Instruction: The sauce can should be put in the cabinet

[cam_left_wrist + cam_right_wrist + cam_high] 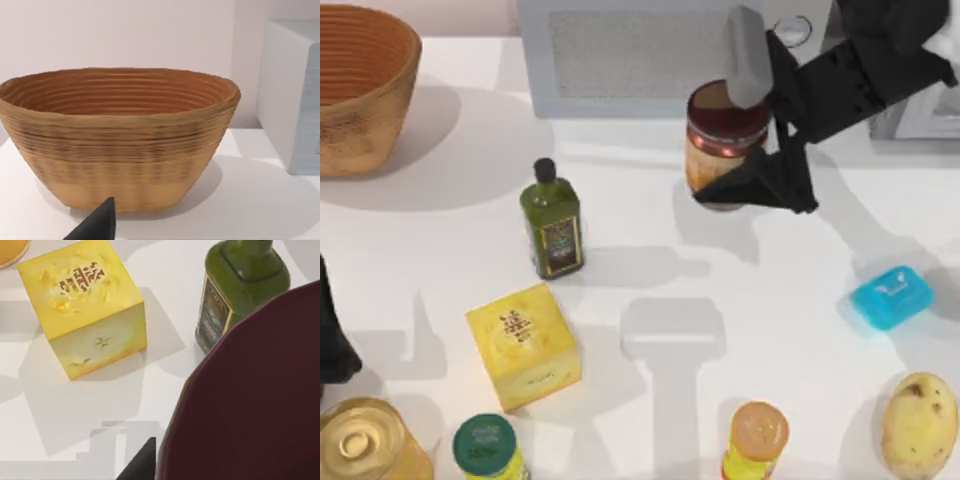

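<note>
Right gripper [757,140] is clamped across the can [723,125], holding it up at the table's back, right of centre, near the grey unit [620,55]. Can looks rigid, smooth-sided, moderately heavy; a mid-wall grip suits it. Left arm parked at the left edge.

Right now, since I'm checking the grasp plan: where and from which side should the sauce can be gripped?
Grip the sauce can across its round side wall, coming from the right, as the right gripper does: the short upright cylinder offers opposite curved faces. The left arm is parked at the top view's left edge.
</note>
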